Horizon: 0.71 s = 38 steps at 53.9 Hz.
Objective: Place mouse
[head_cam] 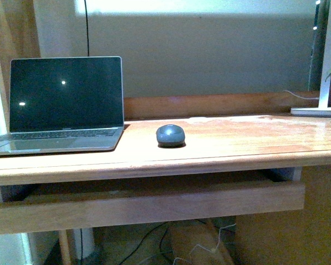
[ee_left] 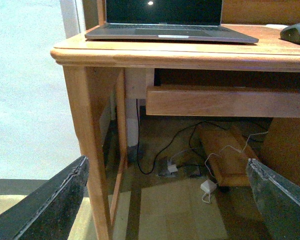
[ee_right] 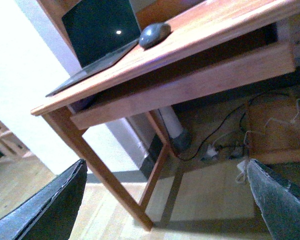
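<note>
- Dark, worn fingers (ee_left: 50, 210) of the left gripper (ee_left: 165, 200) are framing the lower corners of the left wrist view, standing wide apart with nothing between them.
- Fingers (ee_right: 45, 210) of the right gripper (ee_right: 165, 200) are likewise spreading far apart and holding nothing, hanging low in front of the desk (head_cam: 220, 144).
- Neither arm is showing in the front view.
- On the wooden desk top, the dark grey mouse (head_cam: 170, 134) is sitting upright near the middle, just to the right of the laptop (head_cam: 63, 105) and apart from it.
- That laptop is standing open at the left end, its screen dark and catching two small light spots.
- At the far right edge, a white flat base (head_cam: 317, 111) with an upright is resting on the desk; it is possibly a lamp stand, though it is cut off.
- Under the desk, a pull-out wooden tray (head_cam: 149, 205) is hanging below the top, and cables (ee_left: 190, 145) are lying on the floor beside a white adapter (ee_left: 208, 187).
</note>
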Each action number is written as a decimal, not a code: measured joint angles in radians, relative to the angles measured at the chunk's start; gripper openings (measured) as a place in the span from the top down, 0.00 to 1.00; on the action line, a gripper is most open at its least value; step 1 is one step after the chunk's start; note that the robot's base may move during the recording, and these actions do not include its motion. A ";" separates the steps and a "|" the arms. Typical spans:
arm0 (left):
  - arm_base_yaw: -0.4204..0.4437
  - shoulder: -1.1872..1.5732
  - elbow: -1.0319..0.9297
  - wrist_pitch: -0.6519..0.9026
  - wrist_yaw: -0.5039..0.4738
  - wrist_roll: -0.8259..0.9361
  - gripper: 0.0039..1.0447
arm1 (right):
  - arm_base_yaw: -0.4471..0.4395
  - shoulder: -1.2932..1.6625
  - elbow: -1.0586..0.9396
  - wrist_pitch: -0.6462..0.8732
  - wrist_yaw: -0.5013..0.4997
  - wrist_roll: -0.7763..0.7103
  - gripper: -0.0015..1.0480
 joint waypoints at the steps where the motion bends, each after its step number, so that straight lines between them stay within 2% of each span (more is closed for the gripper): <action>1: 0.000 0.000 0.000 0.000 0.000 0.000 0.07 | -0.007 -0.006 0.000 -0.001 0.002 -0.003 0.07; 3: 0.000 0.000 0.000 0.000 0.002 0.000 0.07 | 0.010 -0.048 -0.002 -0.034 0.145 -0.063 0.12; 4: 0.000 0.000 0.000 0.000 0.002 0.000 0.07 | 0.010 -0.048 -0.002 -0.034 0.145 -0.063 0.12; 5: 0.000 0.000 0.000 0.000 0.002 0.000 0.07 | 0.022 -0.074 -0.002 -0.065 0.236 -0.111 0.15; 8: 0.000 0.000 0.000 0.000 -0.001 0.000 0.07 | 0.003 -0.076 -0.002 -0.098 0.323 -0.208 0.25; 12: 0.000 0.000 0.000 0.000 0.000 0.000 0.07 | -0.074 -0.076 -0.002 -0.121 0.452 -0.327 0.36; 15: 0.001 -0.001 0.000 0.000 0.002 0.000 0.07 | -0.101 -0.076 -0.002 -0.121 0.469 -0.378 0.44; 23: 0.001 -0.001 0.000 0.000 0.002 0.000 0.07 | -0.105 -0.075 -0.001 -0.119 0.464 -0.446 0.66; 30: 0.001 -0.001 0.000 0.000 0.002 0.000 0.07 | -0.107 -0.072 0.006 -0.113 0.464 -0.467 0.94; 32: 0.001 -0.001 0.000 0.000 0.002 0.000 0.07 | -0.107 -0.067 0.007 -0.113 0.464 -0.471 0.98; 38: 0.001 -0.001 0.000 0.000 0.002 0.000 0.07 | -0.107 -0.066 0.007 -0.113 0.465 -0.476 0.97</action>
